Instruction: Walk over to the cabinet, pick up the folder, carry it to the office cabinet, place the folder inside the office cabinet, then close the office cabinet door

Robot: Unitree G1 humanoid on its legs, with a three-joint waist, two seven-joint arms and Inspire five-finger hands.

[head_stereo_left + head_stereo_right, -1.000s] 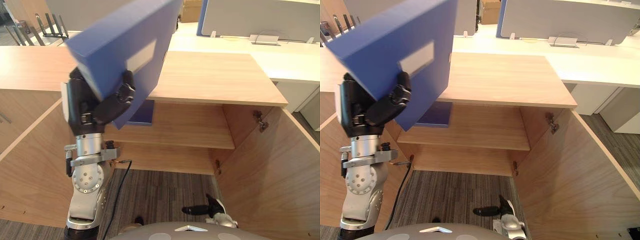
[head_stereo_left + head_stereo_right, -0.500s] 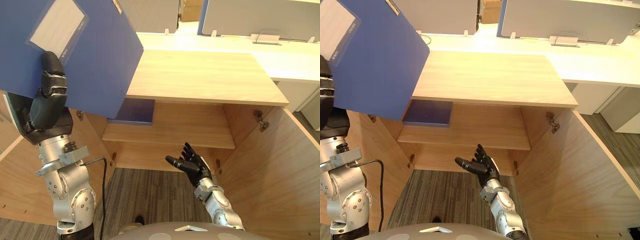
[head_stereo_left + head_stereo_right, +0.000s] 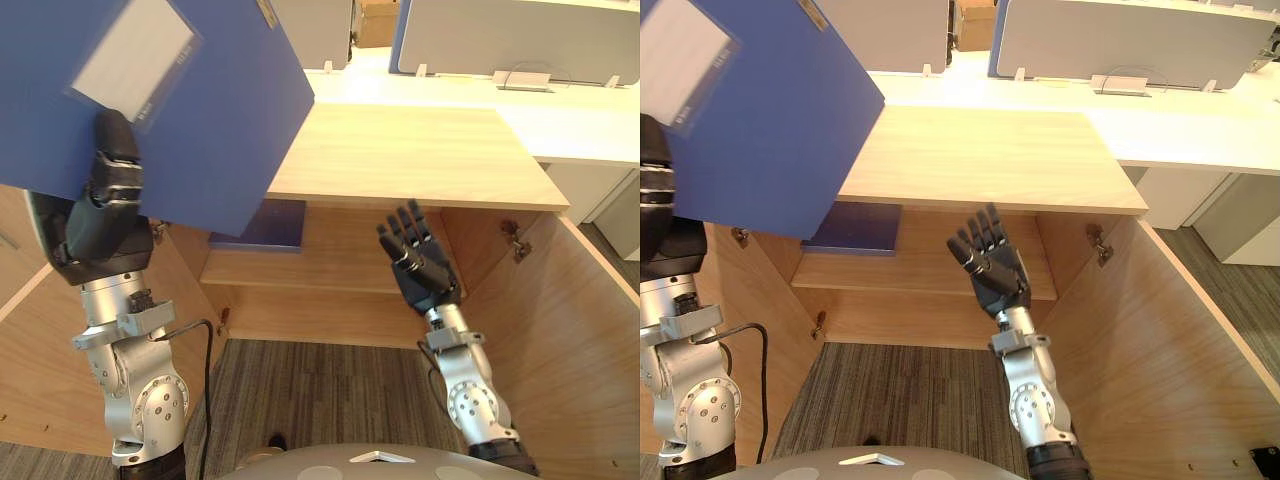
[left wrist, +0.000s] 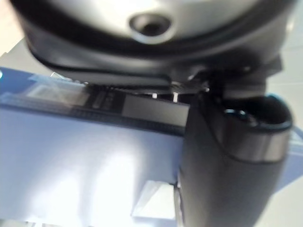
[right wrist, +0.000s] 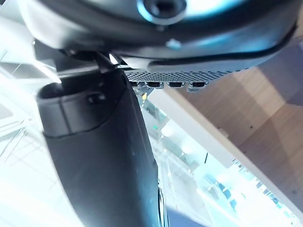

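A large blue folder (image 3: 200,110) with a white label is held up high at the left, above the open office cabinet (image 3: 410,160). My left hand (image 3: 105,200) is shut on its lower edge, thumb pressed against the cover; the folder (image 4: 90,156) also lies across the left wrist view beside the thumb. My right hand (image 3: 420,262) is raised in front of the cabinet opening with its fingers straight and spread, holding nothing. It is well to the right of the folder and apart from it.
Inside the cabinet a wooden shelf (image 3: 350,270) carries another blue folder (image 3: 270,225) lying flat at its left. The cabinet doors (image 3: 590,340) stand open on both sides. White desks with grey partitions (image 3: 500,40) lie behind. Striped carpet (image 3: 330,400) covers the floor.
My right hand has risen from low near the floor to shelf height, fingers now pointing up. The folder has swung from tilted right to held high at the left.
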